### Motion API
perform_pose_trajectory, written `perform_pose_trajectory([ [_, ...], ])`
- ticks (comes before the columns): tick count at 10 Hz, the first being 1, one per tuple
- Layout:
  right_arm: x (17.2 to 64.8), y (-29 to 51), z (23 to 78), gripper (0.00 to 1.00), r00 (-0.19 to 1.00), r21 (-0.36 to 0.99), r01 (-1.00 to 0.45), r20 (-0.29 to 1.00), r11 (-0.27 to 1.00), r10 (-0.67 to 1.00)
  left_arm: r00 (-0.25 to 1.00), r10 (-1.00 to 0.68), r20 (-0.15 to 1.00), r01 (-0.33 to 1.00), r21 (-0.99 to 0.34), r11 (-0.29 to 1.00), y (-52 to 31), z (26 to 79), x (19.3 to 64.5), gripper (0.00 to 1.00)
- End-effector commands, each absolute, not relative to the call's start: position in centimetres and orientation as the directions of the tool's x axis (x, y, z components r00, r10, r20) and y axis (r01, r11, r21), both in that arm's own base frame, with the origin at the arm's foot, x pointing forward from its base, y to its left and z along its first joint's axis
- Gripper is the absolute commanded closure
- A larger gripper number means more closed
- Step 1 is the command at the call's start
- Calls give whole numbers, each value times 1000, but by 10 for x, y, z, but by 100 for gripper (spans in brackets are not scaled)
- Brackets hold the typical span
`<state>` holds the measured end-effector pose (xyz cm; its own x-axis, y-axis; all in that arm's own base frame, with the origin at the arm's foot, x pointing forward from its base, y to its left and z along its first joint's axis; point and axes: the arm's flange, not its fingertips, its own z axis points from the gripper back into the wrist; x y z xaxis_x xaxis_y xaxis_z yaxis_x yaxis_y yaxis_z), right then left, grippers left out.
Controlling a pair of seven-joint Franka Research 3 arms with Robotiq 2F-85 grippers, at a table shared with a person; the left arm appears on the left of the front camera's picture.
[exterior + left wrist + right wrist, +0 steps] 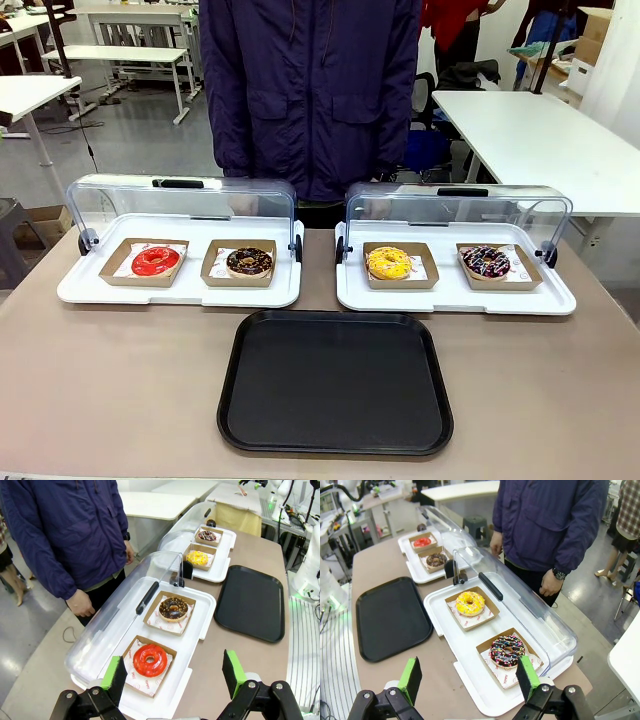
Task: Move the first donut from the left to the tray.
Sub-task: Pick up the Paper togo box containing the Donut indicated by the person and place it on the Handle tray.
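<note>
The red-glazed donut lies in a shallow brown cardboard box on the left white display tray, at the far left of the row. The left wrist view looks down on that donut just ahead of my left gripper, whose green-padded fingers stand wide open and hold nothing. The black tray lies flat in the middle of the table in front of both display trays, and shows as the black tray and black tray in the wrist views. My right gripper hangs open above the sprinkled donut's end.
A chocolate donut shares the left display tray. The right display tray holds a yellow donut and a sprinkled chocolate donut. Both clear lids are swung up. A person in a dark jacket stands at the far edge.
</note>
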<state>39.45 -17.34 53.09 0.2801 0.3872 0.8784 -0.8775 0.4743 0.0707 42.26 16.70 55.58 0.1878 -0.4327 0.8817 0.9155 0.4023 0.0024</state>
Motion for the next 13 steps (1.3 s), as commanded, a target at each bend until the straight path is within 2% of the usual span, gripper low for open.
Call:
perform_pose_trajectory([
  [1, 397, -173, 531, 0, 248, 50, -885, 893, 464, 376, 174, -417, 892, 919, 5, 394, 167, 556, 423, 0],
  [13, 397, -173, 531, 0, 248, 50, -885, 893, 464, 376, 174, -417, 892, 919, 5, 394, 167, 556, 423, 0],
])
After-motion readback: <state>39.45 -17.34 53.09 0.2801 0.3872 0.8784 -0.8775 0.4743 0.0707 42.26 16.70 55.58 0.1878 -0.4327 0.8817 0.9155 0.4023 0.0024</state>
